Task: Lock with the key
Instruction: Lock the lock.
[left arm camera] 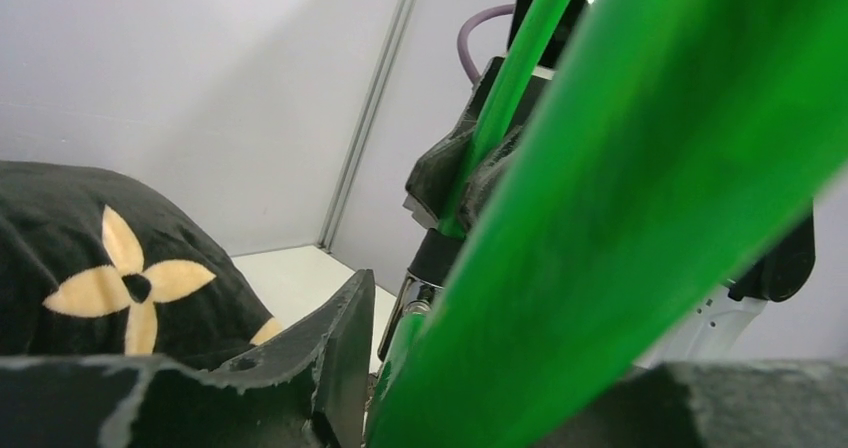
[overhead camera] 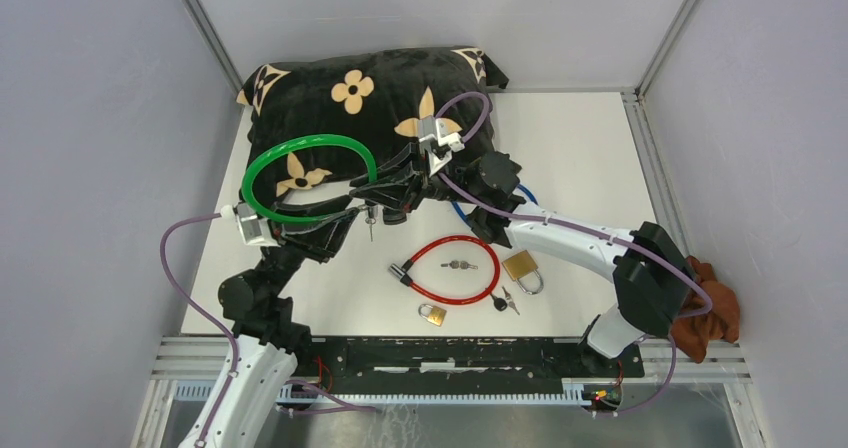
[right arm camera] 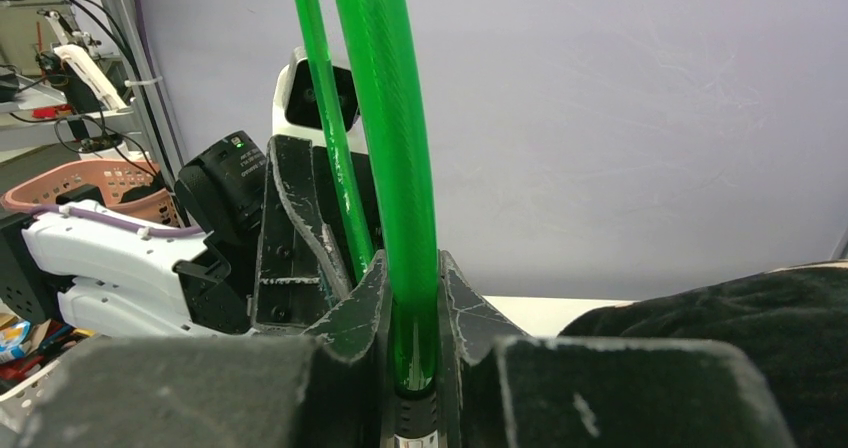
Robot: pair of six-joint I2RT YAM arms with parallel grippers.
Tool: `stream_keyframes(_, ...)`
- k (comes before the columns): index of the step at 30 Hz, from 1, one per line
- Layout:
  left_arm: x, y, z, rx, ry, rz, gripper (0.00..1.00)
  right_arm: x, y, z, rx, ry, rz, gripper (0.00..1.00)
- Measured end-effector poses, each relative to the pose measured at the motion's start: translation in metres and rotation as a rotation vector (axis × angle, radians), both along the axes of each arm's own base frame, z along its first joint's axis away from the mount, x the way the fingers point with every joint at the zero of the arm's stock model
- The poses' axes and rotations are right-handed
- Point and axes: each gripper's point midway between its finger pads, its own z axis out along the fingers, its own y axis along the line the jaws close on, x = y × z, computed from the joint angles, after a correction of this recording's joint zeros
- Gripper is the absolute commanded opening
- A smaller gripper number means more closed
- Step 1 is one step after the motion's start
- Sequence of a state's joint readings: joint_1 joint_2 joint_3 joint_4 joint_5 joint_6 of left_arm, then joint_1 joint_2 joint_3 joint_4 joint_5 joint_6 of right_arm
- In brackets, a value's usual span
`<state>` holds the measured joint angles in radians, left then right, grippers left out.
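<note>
Grey walls box in a white desk. Toward its far left corner, over a black flowered cushion, a glossy green cable lock arches in a loop. The right claw is clamped tight on its end. The left claw is closing round the cable too. A small key hangs just below where they meet.
</note>
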<state>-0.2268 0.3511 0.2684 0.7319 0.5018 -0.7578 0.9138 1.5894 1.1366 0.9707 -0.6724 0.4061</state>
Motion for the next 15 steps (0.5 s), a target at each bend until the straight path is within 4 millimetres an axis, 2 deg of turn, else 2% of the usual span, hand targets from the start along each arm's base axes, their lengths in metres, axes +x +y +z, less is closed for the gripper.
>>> stream_keyframes(2,-0.0019,-0.0003,0.0020,0.000,-0.013,-0.004,0.22,0.0011,0.0018,0.0017,0.003,0.005,0.003,0.00)
stream_keyframes(5,-0.0020,-0.0001,0.0024,0.003,-0.019,-0.002,0.04,0.0004,0.0020,0.0016,0.001,0.011,0.009,0.00)
stream_keyframes(15,-0.0021,0.0002,0.0037,-0.001,-0.025,-0.001,0.02,-0.0003,0.0026,0.0046,0.005,0.024,0.017,0.00)
